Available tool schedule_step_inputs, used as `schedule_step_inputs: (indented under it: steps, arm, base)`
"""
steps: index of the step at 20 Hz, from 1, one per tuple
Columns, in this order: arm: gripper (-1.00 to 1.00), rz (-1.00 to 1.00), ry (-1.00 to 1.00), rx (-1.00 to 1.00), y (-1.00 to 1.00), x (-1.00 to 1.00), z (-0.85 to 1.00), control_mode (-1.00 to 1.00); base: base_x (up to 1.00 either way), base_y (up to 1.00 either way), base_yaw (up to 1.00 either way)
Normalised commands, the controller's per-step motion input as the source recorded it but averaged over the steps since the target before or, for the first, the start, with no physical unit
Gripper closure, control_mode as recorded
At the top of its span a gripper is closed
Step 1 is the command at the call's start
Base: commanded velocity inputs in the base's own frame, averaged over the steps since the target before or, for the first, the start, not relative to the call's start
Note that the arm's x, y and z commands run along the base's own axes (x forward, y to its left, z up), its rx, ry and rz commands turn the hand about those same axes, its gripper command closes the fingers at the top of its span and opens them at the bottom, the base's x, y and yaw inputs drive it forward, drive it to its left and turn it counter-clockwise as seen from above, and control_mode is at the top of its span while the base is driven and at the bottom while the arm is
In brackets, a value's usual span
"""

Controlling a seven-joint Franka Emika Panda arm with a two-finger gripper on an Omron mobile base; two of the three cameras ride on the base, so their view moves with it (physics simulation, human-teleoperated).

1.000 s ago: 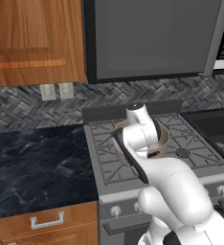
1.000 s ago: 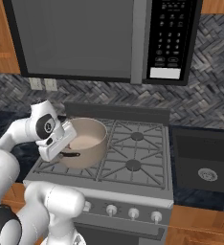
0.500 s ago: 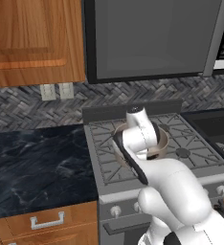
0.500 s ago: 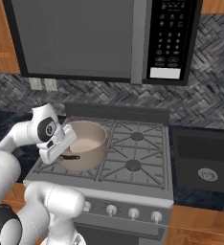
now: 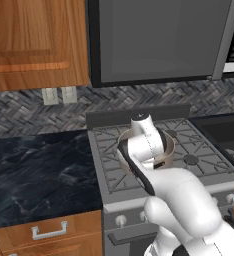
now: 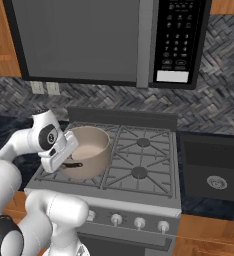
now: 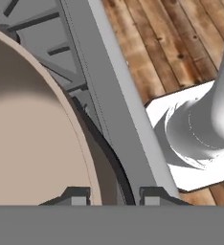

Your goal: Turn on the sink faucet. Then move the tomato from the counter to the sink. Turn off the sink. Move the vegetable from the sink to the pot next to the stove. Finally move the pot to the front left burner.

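Observation:
The beige pot (image 6: pixel 89 148) sits over the stove's front left burner (image 6: pixel 64 176), seemingly down on the grate. My gripper (image 6: pixel 65 159) is shut on its near-left rim by the dark handle (image 6: pixel 73 164). In the hand view the pot's wall (image 7: pixel 95 168) runs between my gripper's (image 7: pixel 115 198) two tips. From the left base camera the pot (image 5: pixel 166 150) is half hidden behind my arm. What I can see of the pot's inside (image 7: pixel 28 139) is plain beige; the tomato is hidden. The sink (image 6: pixel 211 167) lies right of the stove; its faucet is out of view.
The stove (image 6: pixel 139 165) has three other burners with free grates. A dark marble counter (image 5: pixel 34 175) stretches to the left. A microwave (image 6: pixel 114 40) hangs above the stove. Control knobs (image 6: pixel 139 222) line the front panel. Wooden floor (image 7: pixel 157 38) lies below.
My hand has sunk slightly toward the stove's front left corner with the pot in its grip. The pot has barely shifted.

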Motion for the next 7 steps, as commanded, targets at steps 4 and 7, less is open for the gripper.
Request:
schedule_step_inputs:
  steps: [4,7]
  arm:
    - [1.00,0.06,0.00,0.00,0.00,0.00,-0.14,-1.00]
    - [-1.00,0.05,0.00,0.00,0.00,0.00,-0.09,-1.00]
  base:
    - [0.00,0.00,0.00]
    - [0.00,0.00,0.00]
